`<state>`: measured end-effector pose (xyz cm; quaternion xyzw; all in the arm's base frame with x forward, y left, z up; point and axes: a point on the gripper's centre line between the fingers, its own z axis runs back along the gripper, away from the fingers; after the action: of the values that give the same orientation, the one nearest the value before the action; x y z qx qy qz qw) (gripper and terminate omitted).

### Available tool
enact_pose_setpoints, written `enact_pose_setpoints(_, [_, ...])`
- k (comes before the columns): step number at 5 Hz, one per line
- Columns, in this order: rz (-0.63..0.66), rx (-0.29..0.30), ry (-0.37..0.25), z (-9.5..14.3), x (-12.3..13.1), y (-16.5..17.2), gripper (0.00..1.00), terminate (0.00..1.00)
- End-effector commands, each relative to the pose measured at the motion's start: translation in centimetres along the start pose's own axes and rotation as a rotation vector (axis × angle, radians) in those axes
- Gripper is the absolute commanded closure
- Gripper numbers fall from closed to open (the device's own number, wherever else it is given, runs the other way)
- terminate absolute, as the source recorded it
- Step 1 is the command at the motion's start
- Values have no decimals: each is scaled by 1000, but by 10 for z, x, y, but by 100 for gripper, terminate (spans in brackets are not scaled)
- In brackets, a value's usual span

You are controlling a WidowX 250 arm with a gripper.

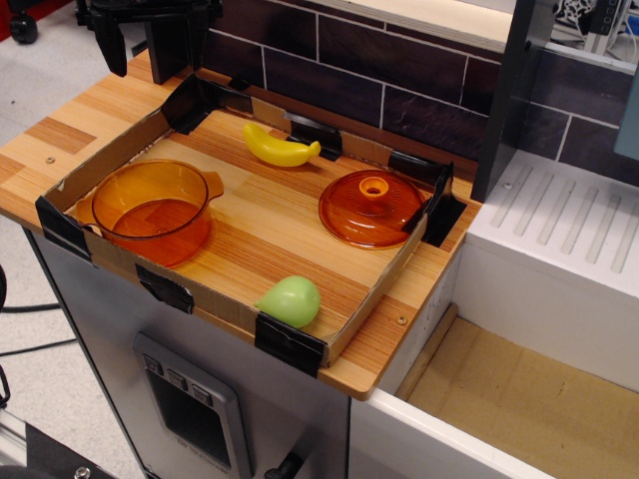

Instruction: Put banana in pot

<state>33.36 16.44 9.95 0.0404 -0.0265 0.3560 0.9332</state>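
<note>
Black gripper (150, 40) at the top left of the view, hanging above the far left corner of the wooden counter (60, 140), fingers pointing down and spread apart, nothing between them, upper arm cut off by the frame

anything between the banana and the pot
Nothing: only bare wood lies between the banana and the pot in the one view.
</note>
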Motion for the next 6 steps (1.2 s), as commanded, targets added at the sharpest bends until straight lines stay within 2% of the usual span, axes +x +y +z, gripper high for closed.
enact_pose_setpoints(1, [0, 0, 0, 0, 0, 0, 0, 0])
enact_pose_setpoints(2, [256, -123, -14, 1, 4, -13, 0, 0])
enact_pose_setpoints(3, [512, -194, 21, 5, 0, -25, 0, 0])
enact_pose_setpoints(4, [720, -211, 66, 5, -3, -36, 0, 0])
enact_pose_setpoints(5, [870, -194, 72, -1, -8, -48, 0, 0])
enact_pose_setpoints(6, [930, -197, 64, -7, -13, -62, 0, 0])
